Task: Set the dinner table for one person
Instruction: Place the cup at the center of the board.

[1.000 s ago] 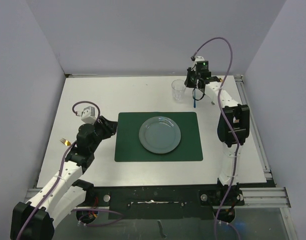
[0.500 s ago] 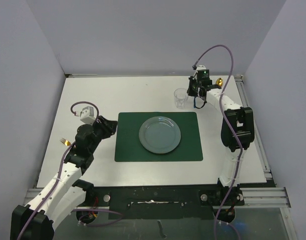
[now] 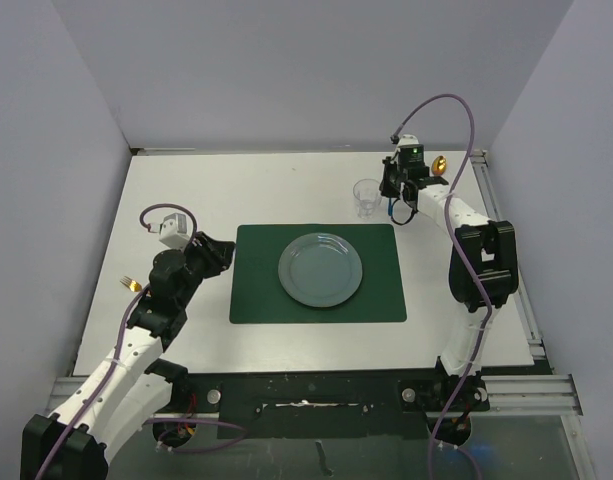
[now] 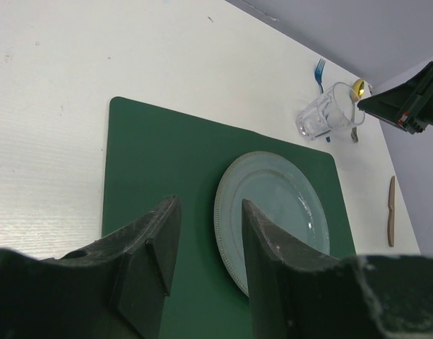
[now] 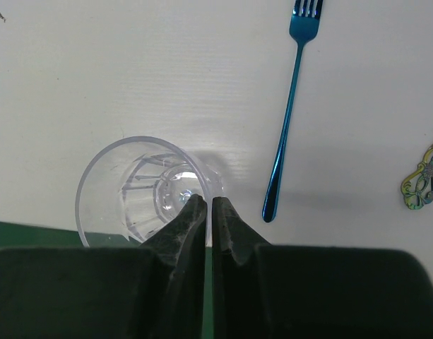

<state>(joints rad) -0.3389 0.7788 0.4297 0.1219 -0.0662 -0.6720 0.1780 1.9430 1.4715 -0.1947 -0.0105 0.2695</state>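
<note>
The white dinner table carries a dark green placemat with a grey-blue plate on it. My right gripper is shut on the rim of a clear glass just beyond the mat's far right corner. In the right wrist view the fingers pinch the glass wall. In the left wrist view the glass leans a little. My left gripper is open and empty over the mat's left edge, with the plate seen between its fingers.
A blue fork lies on the table right of the glass, and a gold spoon further right. A tan knife lies right of the mat. A small gold utensil lies near the table's left edge.
My right gripper has moved the glass a little right and nearer, towards the mat's far right corner. The left arm has barely shifted.
</note>
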